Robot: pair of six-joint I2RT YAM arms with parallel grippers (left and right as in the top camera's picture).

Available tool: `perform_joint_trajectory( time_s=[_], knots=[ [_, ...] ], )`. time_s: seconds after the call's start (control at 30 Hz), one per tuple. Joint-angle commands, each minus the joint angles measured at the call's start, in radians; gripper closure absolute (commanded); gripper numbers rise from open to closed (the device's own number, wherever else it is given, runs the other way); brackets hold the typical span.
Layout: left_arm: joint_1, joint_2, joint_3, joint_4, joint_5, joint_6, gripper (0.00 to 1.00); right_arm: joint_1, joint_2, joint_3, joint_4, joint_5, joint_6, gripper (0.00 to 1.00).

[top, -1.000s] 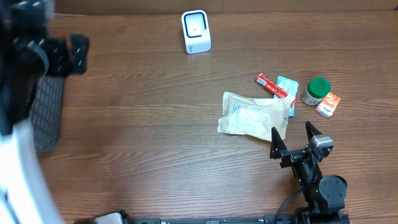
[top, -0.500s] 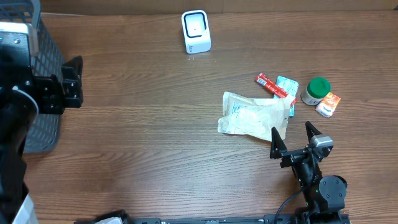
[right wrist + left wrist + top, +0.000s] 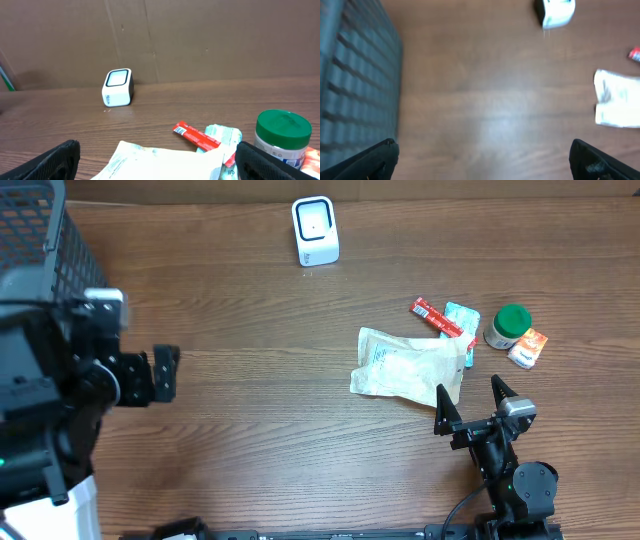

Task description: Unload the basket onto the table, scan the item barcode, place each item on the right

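A white barcode scanner (image 3: 315, 230) stands at the back of the wooden table; it also shows in the left wrist view as the scanner (image 3: 555, 11) and in the right wrist view as the scanner (image 3: 118, 87). The items lie at the right: a beige pouch (image 3: 410, 365), a red bar (image 3: 437, 316), a teal packet (image 3: 462, 320), a green-lidded jar (image 3: 510, 325) and an orange packet (image 3: 528, 347). My right gripper (image 3: 470, 405) stands open just in front of the pouch (image 3: 165, 160), holding nothing. My left gripper (image 3: 160, 375) hangs open, high over the left side of the table, empty.
A dark mesh basket (image 3: 40, 240) stands at the table's far left, seen blurred as the basket (image 3: 355, 85) in the left wrist view. A brown cardboard wall (image 3: 200, 40) backs the table behind the scanner.
My left arm has swung from the left edge rightward over the table, uncovering the basket. The right arm and the items have not moved.
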State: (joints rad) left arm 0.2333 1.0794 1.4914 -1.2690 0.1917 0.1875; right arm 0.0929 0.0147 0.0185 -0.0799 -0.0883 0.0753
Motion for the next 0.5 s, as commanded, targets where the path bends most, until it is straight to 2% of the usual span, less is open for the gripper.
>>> perform_joint_trajectory(
  time_s=[0.0,0.2,0.47],
  knots=[
    [-0.005,-0.060,-0.133,0.050,0.017,0.014,0.00,-0.005,-0.012,-0.011,0.003,0.013,0.006,0.00],
    [-0.005,-0.162,-0.398,0.372,0.111,0.014,0.00,-0.005,-0.012,-0.011,0.003,0.013,0.006,0.00],
    [-0.005,-0.344,-0.824,1.023,0.290,0.010,0.00,-0.005,-0.012,-0.011,0.003,0.013,0.006,0.00]
  ],
)
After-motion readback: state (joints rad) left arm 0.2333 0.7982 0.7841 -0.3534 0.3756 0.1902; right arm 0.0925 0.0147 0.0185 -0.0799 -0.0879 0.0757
